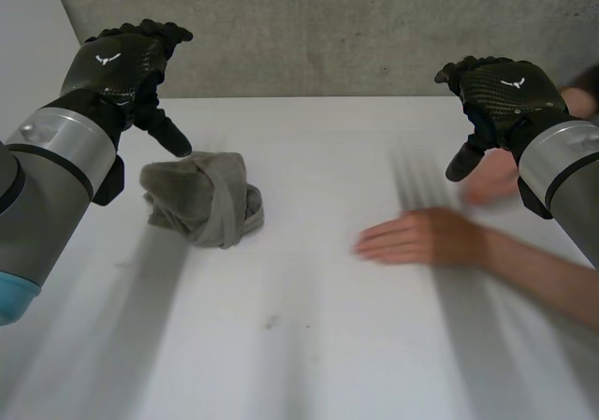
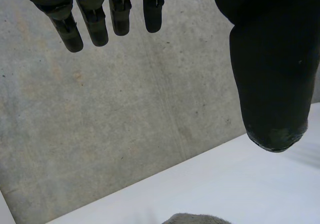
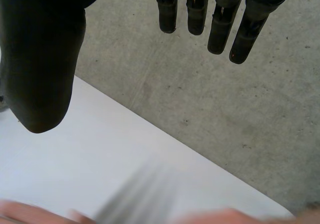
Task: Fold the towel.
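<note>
A crumpled grey-green cloth towel (image 1: 201, 198) lay bunched in a loose heap on the flat white table (image 1: 309, 345), left of centre in the head view, with one band of its cloth wrapped across the mound. The robot's black left hand (image 1: 126, 65) hung in the air at the upper left of that view, above and just behind the towel and not touching it; its thumb pointed down towards the heap. In the left wrist view its fingers (image 2: 95, 24) were relaxed and spread apart from the thumb, grasping nothing, and a small rounded edge of the towel showed on the table below the palm. The black right hand (image 1: 501, 88) hung at the upper right of the head view, well apart from the towel, above the table. In the right wrist view its fingers (image 3: 220, 29) were likewise loose and apart from the thumb, with nothing between them. A person's hand (image 1: 421, 236) lay flat on the table at right of centre, fingers pointing towards the towel but not reaching it, the bare forearm (image 1: 538, 275) running off to the lower right edge. A rough grey concrete wall (image 1: 356, 27) stood behind the table's far edge.
</note>
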`<action>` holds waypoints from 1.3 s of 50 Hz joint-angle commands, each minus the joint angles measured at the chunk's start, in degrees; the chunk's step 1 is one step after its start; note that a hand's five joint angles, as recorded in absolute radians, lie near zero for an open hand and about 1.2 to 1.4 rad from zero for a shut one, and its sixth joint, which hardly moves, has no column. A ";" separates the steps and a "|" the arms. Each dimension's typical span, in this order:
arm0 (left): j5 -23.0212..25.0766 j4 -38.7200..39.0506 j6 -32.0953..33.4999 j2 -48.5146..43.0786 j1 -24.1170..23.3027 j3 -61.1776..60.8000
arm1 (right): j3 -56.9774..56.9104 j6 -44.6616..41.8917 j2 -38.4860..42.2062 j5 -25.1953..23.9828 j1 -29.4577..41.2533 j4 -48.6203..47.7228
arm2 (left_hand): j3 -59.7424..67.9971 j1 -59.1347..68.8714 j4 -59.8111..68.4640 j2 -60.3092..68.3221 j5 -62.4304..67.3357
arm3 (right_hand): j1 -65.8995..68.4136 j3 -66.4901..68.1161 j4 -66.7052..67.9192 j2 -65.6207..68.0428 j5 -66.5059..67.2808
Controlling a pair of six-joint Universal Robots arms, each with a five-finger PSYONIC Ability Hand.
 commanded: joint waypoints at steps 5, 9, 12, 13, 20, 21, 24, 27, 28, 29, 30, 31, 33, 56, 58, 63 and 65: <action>0.00 0.12 0.26 -4.11 0.87 0.92 | 0.05 0.09 0.93 0.00 0.09 0.00 | 1.88 1.62 1.87 1.91 0.26 | -2.91 -3.90 -4.87 -4.16 -3.47; 0.00 0.47 0.35 -6.76 2.98 1.62 | -0.04 0.53 2.68 -1.57 0.78 0.00 | 2.05 1.80 2.04 2.08 0.44 | -2.91 -3.90 -4.87 -4.16 -3.47; 0.09 0.29 0.35 -9.92 5.09 2.85 | -0.13 0.53 4.18 -2.99 1.76 0.00 | 2.39 2.13 2.38 2.42 0.77 | -2.91 -3.90 -4.87 -4.16 -3.47; 0.09 0.21 0.35 -11.49 5.88 3.46 | -0.48 0.62 5.92 -4.46 2.97 -0.17 | 2.39 2.13 2.38 2.42 0.77 | -2.91 -3.90 -4.87 -4.16 -3.47; 0.18 0.73 0.44 -18.87 9.31 6.10 | -5.12 4.21 16.12 -7.56 7.90 -3.51 | 3.73 3.48 3.72 3.76 2.12 | -2.91 -3.90 -4.87 -4.16 -3.47; 0.18 0.73 0.44 -18.88 9.31 6.11 | -5.14 4.22 16.14 -7.56 7.91 -3.52 | 3.74 3.48 3.72 3.76 2.12 | -2.91 -3.90 -4.87 -4.16 -3.47; 0.18 0.73 0.44 -22.47 10.01 7.86 | -7.59 6.93 19.81 -7.56 9.40 -3.78 | 5.57 5.31 5.56 5.60 3.95 | -2.91 -3.90 -4.87 -4.16 -3.47; 0.18 0.73 0.96 -26.60 10.45 9.70 | -9.26 7.91 22.19 -7.29 9.84 -3.60 | 8.94 8.68 8.93 8.97 7.32 | -2.91 -3.90 -4.87 -4.16 -3.47; 0.52 0.73 1.84 -28.71 10.54 10.58 | -9.27 8.00 22.64 -7.12 10.02 -3.52 | 9.28 9.03 9.27 9.31 7.67 | -2.91 -3.90 -4.87 -4.16 -3.47; 0.53 0.73 1.84 -28.73 10.54 10.59 | -9.27 8.00 22.64 -7.12 10.02 -3.52 | 9.29 9.03 9.27 9.32 7.67 | -2.91 -3.90 -4.87 -4.16 -3.47; 1.05 0.73 3.24 -30.64 10.54 11.11 | -8.83 7.91 22.64 -7.12 10.11 -3.52 | 9.45 9.20 9.44 9.48 7.84 | -2.91 -3.90 -4.87 -4.16 -3.47; 1.06 0.73 3.25 -30.66 10.54 11.12 | -8.83 7.91 22.64 -7.12 10.11 -3.52 | 9.46 9.20 9.44 9.48 7.84 | -2.91 -3.90 -4.87 -4.16 -3.47; 1.76 1.08 6.83 -33.64 10.46 11.29 | -8.04 7.91 22.46 -7.12 10.11 -3.52 | 14.30 14.04 14.28 14.32 12.68 | -2.91 -3.90 -4.87 -4.16 -3.47; 1.93 8.03 2.82 -20.99 -10.18 -4.52 | -4.87 6.94 20.10 -7.29 2.55 -3.17 | 70.16 69.90 70.14 70.19 68.54 | -2.91 -3.90 -4.87 -4.16 -3.47; 2.02 8.03 2.55 -20.99 -12.46 -5.40 | -4.96 6.86 19.57 -7.29 2.29 -3.16 | 70.16 69.90 70.14 70.19 68.54 | -2.91 -3.90 -4.87 -4.16 -3.47; 2.02 8.03 2.46 -21.61 -18.11 -7.25 | -5.14 6.86 19.12 -7.29 1.58 -3.08 | 70.16 69.90 70.14 70.19 68.54 | -2.91 -3.90 -4.87 -4.16 -3.47; 2.02 8.03 2.37 -21.61 -19.25 -7.69 | -5.14 6.86 19.04 -7.29 1.32 -2.90 | 70.16 69.90 70.14 70.19 68.54 | -2.91 -3.90 -4.87 -4.16 -3.47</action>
